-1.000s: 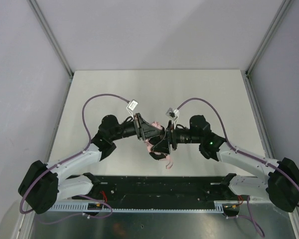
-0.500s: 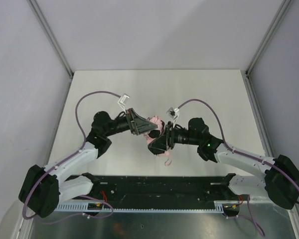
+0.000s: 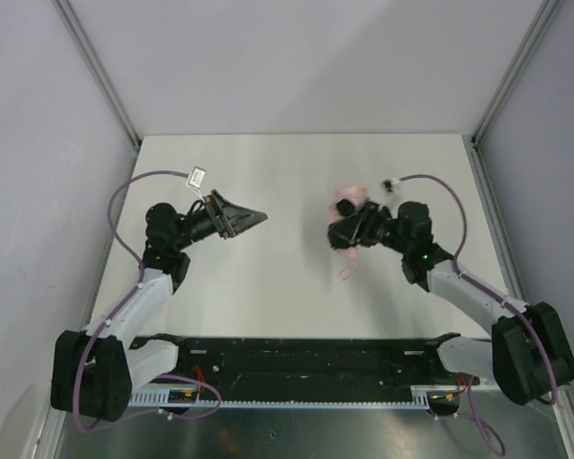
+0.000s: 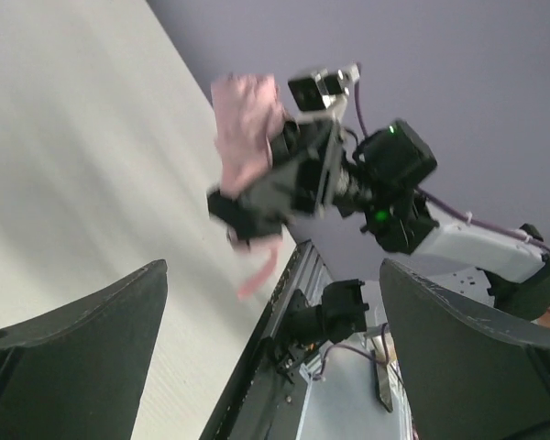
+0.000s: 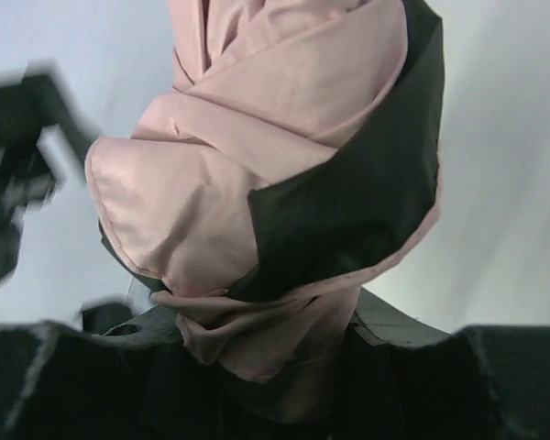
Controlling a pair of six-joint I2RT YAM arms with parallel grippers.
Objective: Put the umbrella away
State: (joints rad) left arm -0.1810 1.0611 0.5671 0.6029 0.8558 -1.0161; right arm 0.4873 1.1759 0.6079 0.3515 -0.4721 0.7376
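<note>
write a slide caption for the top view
Right gripper holds the bundled pink umbrella; the left gripper, open and empty, sits apart across the table.

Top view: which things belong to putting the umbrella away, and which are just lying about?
Job: umbrella, bunched in the right end effector; left end effector, open and empty.
Not job: table; purple cables on both arms.

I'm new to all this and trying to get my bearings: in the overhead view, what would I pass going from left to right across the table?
Left arm → its open pincer → pink folded umbrella → right arm, which holds it.
</note>
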